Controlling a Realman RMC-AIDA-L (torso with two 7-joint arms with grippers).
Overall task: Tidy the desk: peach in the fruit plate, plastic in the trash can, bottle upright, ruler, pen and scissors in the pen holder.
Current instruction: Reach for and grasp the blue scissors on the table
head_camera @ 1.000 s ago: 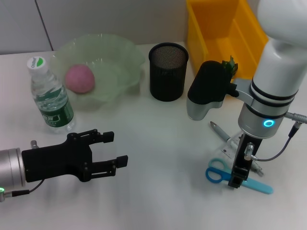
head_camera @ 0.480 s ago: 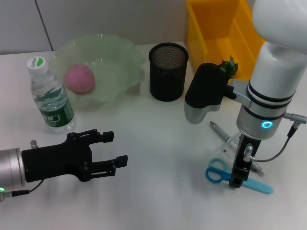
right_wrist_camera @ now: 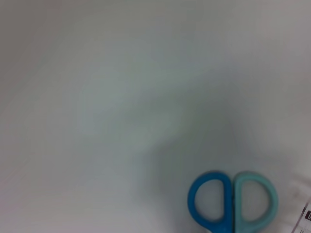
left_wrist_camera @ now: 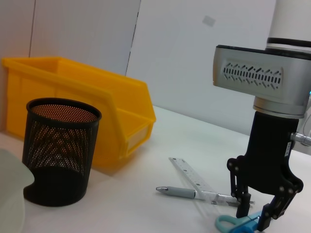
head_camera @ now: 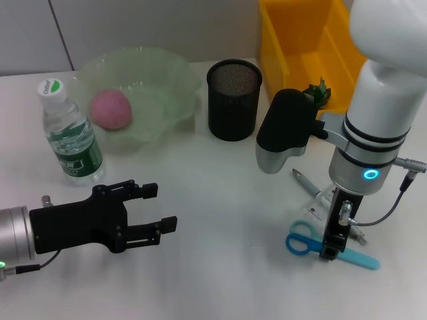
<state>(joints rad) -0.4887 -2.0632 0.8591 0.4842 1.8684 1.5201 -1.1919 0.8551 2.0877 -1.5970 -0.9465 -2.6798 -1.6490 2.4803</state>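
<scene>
The right gripper (head_camera: 329, 253) stands closed on the scissors (head_camera: 301, 240) on the tabletop (head_camera: 227, 200). Well left of the scissors, the left gripper (head_camera: 157, 208) hovers unclenched, empty.

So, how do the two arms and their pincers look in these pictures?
The left pincer is matte black with flat, stepped fingers on a silver cylindrical wrist. The right arm is glossy white with black bands, a glowing cyan ring and thin grey cables; it ends in a narrow black right pincer under a silver vented housing.
</scene>
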